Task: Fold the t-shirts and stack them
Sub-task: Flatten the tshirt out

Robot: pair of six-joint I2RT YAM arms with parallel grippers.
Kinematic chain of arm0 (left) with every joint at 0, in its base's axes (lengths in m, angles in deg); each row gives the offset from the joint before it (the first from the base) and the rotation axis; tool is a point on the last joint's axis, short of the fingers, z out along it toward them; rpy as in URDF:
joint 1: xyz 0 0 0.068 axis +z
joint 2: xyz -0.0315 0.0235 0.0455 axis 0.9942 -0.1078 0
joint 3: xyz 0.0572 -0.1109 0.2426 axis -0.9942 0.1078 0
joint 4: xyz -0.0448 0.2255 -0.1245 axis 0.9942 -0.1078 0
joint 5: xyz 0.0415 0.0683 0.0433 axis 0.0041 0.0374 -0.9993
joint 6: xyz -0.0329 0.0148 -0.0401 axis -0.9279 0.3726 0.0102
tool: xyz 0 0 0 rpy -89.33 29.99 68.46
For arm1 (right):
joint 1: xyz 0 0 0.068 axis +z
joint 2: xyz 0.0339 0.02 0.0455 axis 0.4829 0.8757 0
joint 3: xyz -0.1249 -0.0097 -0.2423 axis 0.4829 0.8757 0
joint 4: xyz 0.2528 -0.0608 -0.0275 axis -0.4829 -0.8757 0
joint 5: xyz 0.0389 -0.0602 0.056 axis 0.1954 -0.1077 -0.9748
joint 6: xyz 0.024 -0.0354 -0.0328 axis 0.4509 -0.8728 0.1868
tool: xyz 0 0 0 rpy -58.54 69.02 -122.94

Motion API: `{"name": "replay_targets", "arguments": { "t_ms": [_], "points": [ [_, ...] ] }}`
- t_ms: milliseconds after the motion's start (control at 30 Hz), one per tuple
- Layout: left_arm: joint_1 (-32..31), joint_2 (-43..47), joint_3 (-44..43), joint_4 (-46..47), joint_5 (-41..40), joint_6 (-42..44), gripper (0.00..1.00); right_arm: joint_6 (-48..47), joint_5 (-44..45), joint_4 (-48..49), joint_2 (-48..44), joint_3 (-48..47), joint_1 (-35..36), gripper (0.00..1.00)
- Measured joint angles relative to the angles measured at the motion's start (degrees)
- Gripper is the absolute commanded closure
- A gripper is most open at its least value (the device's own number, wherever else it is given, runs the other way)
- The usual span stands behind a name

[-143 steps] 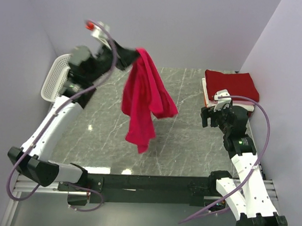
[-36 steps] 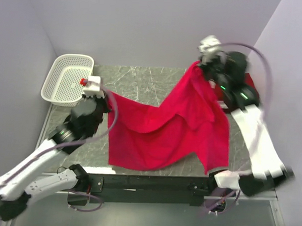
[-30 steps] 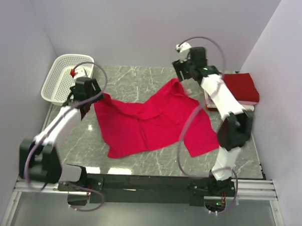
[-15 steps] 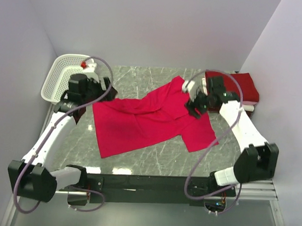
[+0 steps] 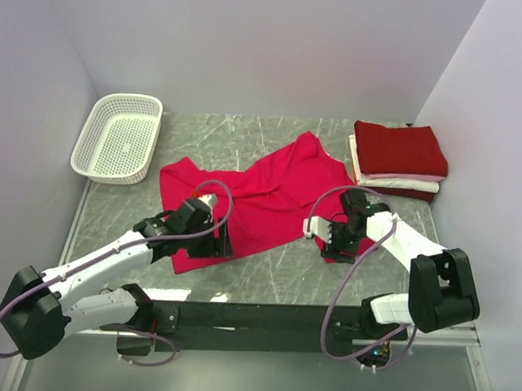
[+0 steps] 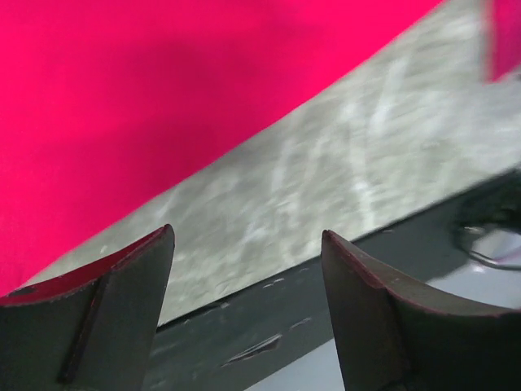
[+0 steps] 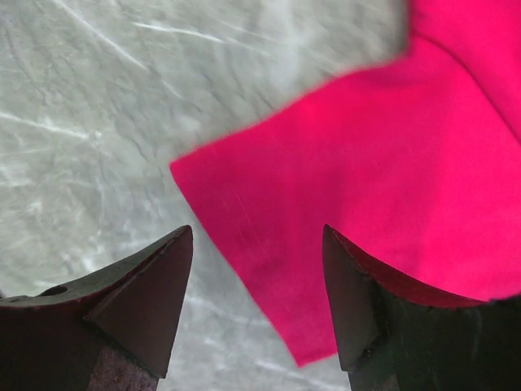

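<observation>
A bright pinkish-red t-shirt (image 5: 259, 194) lies spread open on the marble table. My left gripper (image 5: 217, 242) hovers open at its near left hem. In the left wrist view the shirt (image 6: 122, 106) fills the upper left, and bare marble lies between the open gripper (image 6: 246, 232) fingers. My right gripper (image 5: 327, 236) stands open at the shirt's near right corner. That corner (image 7: 342, 212) shows between the open gripper (image 7: 256, 229) fingers in the right wrist view. A folded crimson t-shirt (image 5: 398, 148) lies on a folded white t-shirt (image 5: 398, 181) at the back right.
A white lattice basket (image 5: 116, 138) stands at the back left corner. The table's dark front rail (image 5: 264, 317) runs on the near side of both grippers. Grey walls close in the left, back and right sides.
Both arms have swung from the shirt's far side to its near edge. The shirt, earlier hanging from the grippers, now lies spread out and released.
</observation>
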Motion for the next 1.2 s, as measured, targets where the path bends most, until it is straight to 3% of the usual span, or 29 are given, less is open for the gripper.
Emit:
{"name": "replay_targets", "arguments": {
  "t_ms": [133, 233, 267, 300, 367, 467, 567, 733, 800, 833, 1033, 1200],
  "points": [
    [-3.26, -2.95, 1.33, -2.82, -5.97, -3.21, 0.21, -1.07, 2.8, 3.52, 0.07, 3.23, 3.78, 0.31],
    [-5.16, -7.48, 1.14, -3.89, -10.01, -3.82, 0.21, -1.27, 4.07, 4.48, 0.31, 3.23, 5.25, 0.39],
    [-5.42, -8.57, 1.01, -4.09, -10.86, -3.93, 0.21, -1.25, 4.24, 4.52, 0.48, 3.15, 5.6, 0.45],
    [-5.64, -9.77, 0.76, -4.44, -11.85, -4.09, 0.21, -1.22, 4.48, 4.63, 0.61, 3.1, 5.97, 0.62],
    [-5.75, -10.67, 0.33, -4.92, -13.64, -4.33, 0.21, -1.31, 5.16, 4.9, 0.9, 3.06, 6.69, 0.86],
    [-5.75, -9.62, -1.14, -5.66, -16.17, -4.48, 0.21, -2.14, 5.64, 4.61, 0.94, 2.93, 7.26, 0.96],
    [-5.79, -4.83, -3.1, -6.25, -18.32, -3.37, 0.2, -4.15, 5.55, 0.96, -0.87, 2.93, 7.37, 0.98],
    [-5.79, 4.28, -10.36, -4.96, -20.98, 6.1, 0.09, -9.51, 5.09, -13.84, -11.61, 2.12, 7.87, 0.99],
    [-5.79, 5.44, -14.05, -3.02, -22.01, 11.37, 0.06, -10.1, 4.17, -20.33, -17.27, 0.9, 7.87, 0.65],
    [-5.79, 5.49, -15.69, -2.08, -22.53, 14.01, 0.04, -9.44, 3.74, -22.4, -19.65, 0.33, 7.87, 0.56],
    [-5.79, 1.66, -20.39, 2.4, -26.32, 27.1, 0.04, -2.47, 0.98, -21.94, -26.05, -1.33, 6.4, 0.52],
    [-5.79, 0.57, -17.53, 3.58, -29.16, 31.65, 0.04, 1.01, -6.38, -14.73, -13.35, -9.53, 1.42, 0.52]
  ]
}}
